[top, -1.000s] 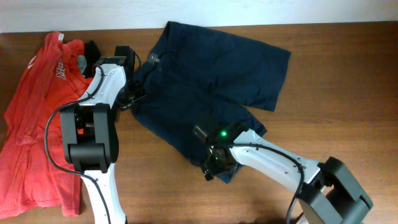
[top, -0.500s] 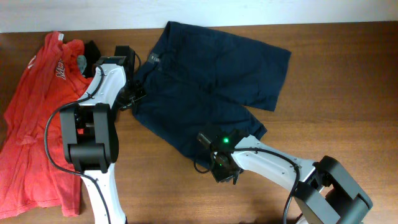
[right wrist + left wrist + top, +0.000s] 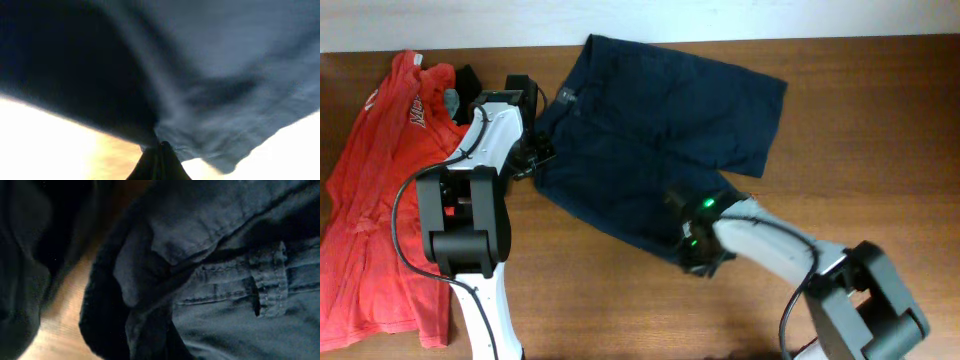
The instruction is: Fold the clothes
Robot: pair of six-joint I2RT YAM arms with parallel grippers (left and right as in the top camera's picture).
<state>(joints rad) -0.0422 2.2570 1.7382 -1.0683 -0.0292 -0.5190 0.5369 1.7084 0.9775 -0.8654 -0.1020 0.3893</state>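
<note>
One shorts (image 3: 660, 110), one T-shirt (image 3: 380, 200), two arms (image 3: 485, 140) (image 3: 770, 250)

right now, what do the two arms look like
Both arms have white shells with black joint housings and thin black cables looping alongside. The left arm has a gap with red cloth showing through. The right arm carries a lit green light. The right pincer looks dark and tapered.

From overhead you had soft, even light and a sharp picture except for the blurred right arm; the table (image 3: 880, 120) carried only a mild sheen and faint shadows. Your left wrist view was dim and very close: the stitching on the shorts (image 3: 240, 305) read clearly, but the left side sank into blurry black. Your right wrist view was blurred throughout, with the table blown out to pale glare below.
</note>
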